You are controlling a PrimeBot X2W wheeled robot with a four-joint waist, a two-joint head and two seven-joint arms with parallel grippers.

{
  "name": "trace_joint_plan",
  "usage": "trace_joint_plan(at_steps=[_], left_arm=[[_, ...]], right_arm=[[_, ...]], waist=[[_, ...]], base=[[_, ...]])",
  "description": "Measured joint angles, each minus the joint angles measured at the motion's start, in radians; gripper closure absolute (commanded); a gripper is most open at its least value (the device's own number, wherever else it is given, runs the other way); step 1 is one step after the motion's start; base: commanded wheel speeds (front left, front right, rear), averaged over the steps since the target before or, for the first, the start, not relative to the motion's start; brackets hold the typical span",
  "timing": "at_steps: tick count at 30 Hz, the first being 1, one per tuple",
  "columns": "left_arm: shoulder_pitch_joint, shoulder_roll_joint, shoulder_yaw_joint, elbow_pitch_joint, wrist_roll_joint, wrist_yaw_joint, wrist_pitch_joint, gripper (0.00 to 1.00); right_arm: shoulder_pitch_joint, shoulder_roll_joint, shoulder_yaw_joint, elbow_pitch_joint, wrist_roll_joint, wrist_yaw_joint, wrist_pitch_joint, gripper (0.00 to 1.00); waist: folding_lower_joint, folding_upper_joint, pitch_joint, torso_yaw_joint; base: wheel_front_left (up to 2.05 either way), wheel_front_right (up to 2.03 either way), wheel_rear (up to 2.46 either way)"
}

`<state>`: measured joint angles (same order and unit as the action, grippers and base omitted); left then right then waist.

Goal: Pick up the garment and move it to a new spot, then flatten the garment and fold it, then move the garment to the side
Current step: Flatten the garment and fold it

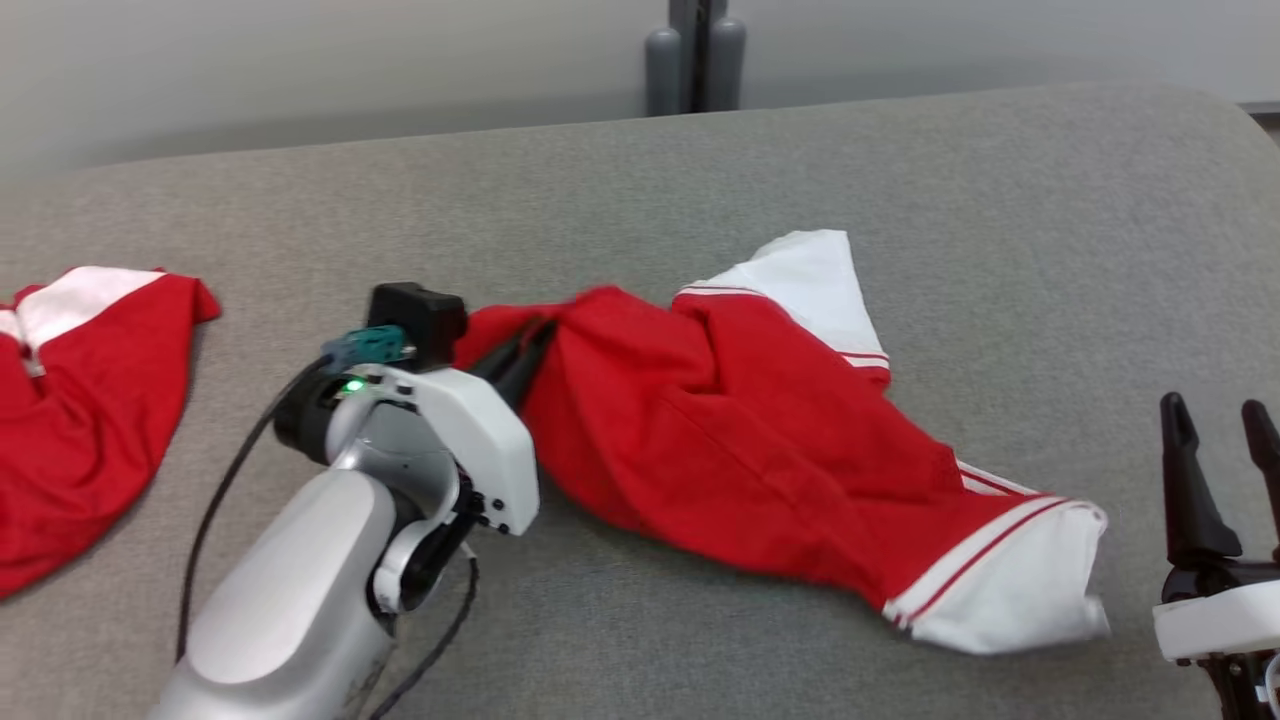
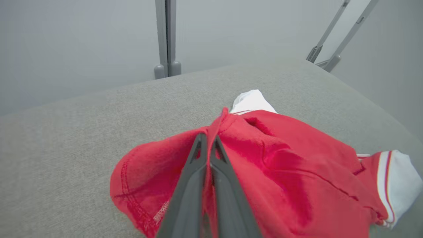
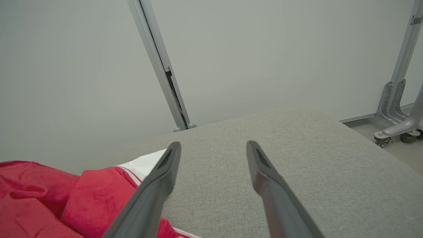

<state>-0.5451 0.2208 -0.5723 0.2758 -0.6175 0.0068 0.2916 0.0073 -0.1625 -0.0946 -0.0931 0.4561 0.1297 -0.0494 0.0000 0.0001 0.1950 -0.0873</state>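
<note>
Garment [image 1: 760, 440], where is it?

It lies in a bunch on the big grey pad [image 1: 620, 190], right in the middle. It is red with white ends.

What is way over on the left?

Another red cloth [image 1: 70, 420] with a white bit on top. It lies flat on the pad, well apart from the garment.

And next to that?

The pale left arm comes up from the bottom, with a black wire [image 1: 215, 500] hanging beside it. A little green light glows on its wrist.

What is the left gripper [image 1: 535, 345] doing?

Its two dark fingers are pressed together, and they pinch the left edge of the garment. From the left wrist you can see it close up: the left gripper [image 2: 208, 138] has a fold of red cloth squeezed between its fingers.

Then what comes after, going right?

The rest of the garment. One white end [image 1: 810, 280] sticks up at the back. The other white end [image 1: 1010, 590], with thin red stripes, lies at the front right.

And at the far right?

The right gripper [image 1: 1220, 420]. Its fingers stand wide apart and hold nothing. It is near the striped white end but not touching it. From the right wrist, the right gripper [image 3: 214, 145] has just grey pad between its fingers, and the garment [image 3: 49, 198] is off to the left
</note>
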Motion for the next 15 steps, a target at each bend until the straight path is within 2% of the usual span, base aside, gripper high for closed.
trace_joint_plan(at_steps=[3, 7, 15], left_arm=[[0.036, 0.033, 0.045, -0.030, 0.006, 0.024, -0.091, 1.00], [0.090, 0.058, 0.088, -0.001, 0.000, 0.049, -0.150, 1.00], [0.157, 0.069, 0.160, 0.115, -0.036, 0.084, -0.249, 1.00]], right_arm=[[0.002, -0.008, -0.020, -0.017, -0.003, 0.000, 0.012, 0.00], [0.001, -0.007, -0.032, -0.029, -0.010, 0.000, 0.020, 0.00], [-0.004, 0.001, -0.027, -0.037, -0.023, 0.000, 0.029, 0.00]], waist=[[0.0000, 0.0000, -0.012, 0.038], [0.0000, 0.0000, -0.016, 0.072], [0.0000, 0.0000, -0.004, 0.111]], base=[[0.00, 0.00, 0.00], [0.00, 0.00, 0.00], [0.00, 0.00, 0.00]])
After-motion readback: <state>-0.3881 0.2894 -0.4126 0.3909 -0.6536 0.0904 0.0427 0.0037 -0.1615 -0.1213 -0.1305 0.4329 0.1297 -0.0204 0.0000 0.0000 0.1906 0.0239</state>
